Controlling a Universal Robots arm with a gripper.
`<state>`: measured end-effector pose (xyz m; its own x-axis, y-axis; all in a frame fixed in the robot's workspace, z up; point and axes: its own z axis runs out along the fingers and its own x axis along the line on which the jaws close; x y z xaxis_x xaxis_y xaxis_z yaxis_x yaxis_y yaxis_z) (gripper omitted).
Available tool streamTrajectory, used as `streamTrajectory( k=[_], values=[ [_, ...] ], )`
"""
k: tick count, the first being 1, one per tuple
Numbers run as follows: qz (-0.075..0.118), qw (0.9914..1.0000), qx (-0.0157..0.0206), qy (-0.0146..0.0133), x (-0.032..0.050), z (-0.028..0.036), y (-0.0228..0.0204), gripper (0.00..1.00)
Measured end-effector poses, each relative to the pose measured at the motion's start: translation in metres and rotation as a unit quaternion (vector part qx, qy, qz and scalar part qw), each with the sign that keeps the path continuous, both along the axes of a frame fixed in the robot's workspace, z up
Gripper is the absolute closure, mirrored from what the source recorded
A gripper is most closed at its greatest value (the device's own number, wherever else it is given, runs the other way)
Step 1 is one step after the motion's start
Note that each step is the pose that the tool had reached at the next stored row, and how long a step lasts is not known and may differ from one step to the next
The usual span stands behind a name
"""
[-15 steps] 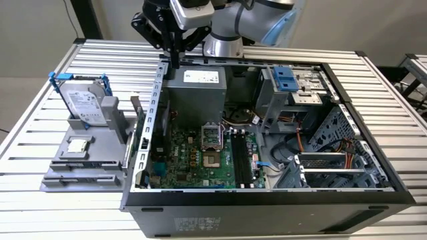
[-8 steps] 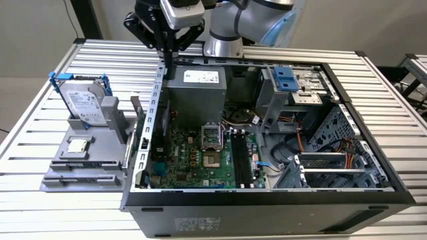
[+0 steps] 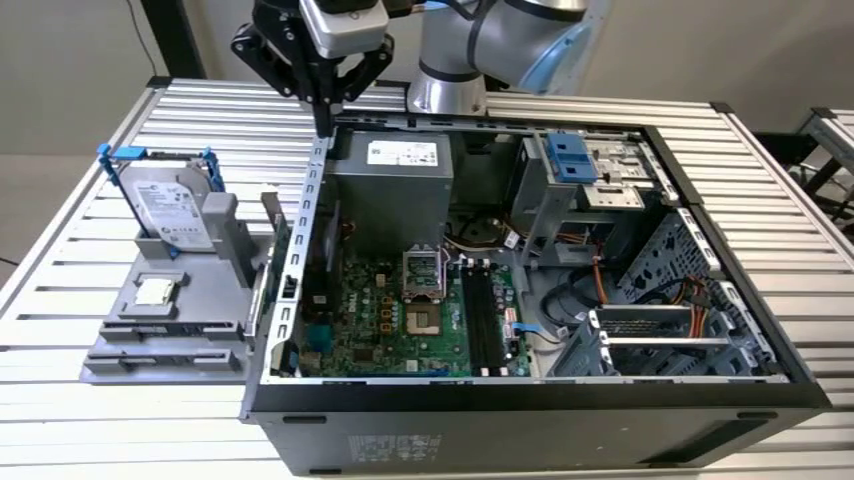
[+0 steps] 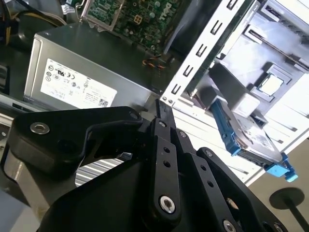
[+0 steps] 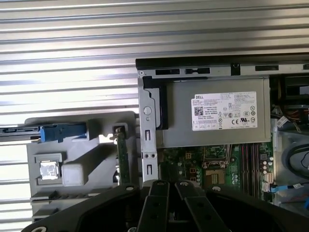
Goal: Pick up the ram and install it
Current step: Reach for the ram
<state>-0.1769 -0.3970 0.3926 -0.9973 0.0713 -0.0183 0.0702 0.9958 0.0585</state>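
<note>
An expansion card stands on its edge in the grey fixture, a thin green strip just outside the case wall; the exterior view shows it as a narrow upright stick. My gripper hangs above the case's far corner on the exterior view's left, over the wall, higher than the card and apart from it. Its black fingers meet at the tips with nothing between them, and the gripper sits over the wall beside the card. The long black slots on the motherboard lie inside the case.
The open computer case lies on a slatted metal table. A silver power supply fills its far corner. The fixture also holds a hard drive in a blue frame and a small square chip. Cables run through the case.
</note>
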Motion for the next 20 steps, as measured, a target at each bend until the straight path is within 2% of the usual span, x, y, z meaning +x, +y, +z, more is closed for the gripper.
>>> streamTrajectory(
  k=[7,20],
  values=[
    [0.0,1.0,0.0,0.0,-0.0126,0.0,0.0001,1.0],
    [0.0,1.0,0.0,0.0,-0.0439,0.0,0.0002,1.0]
  ],
)
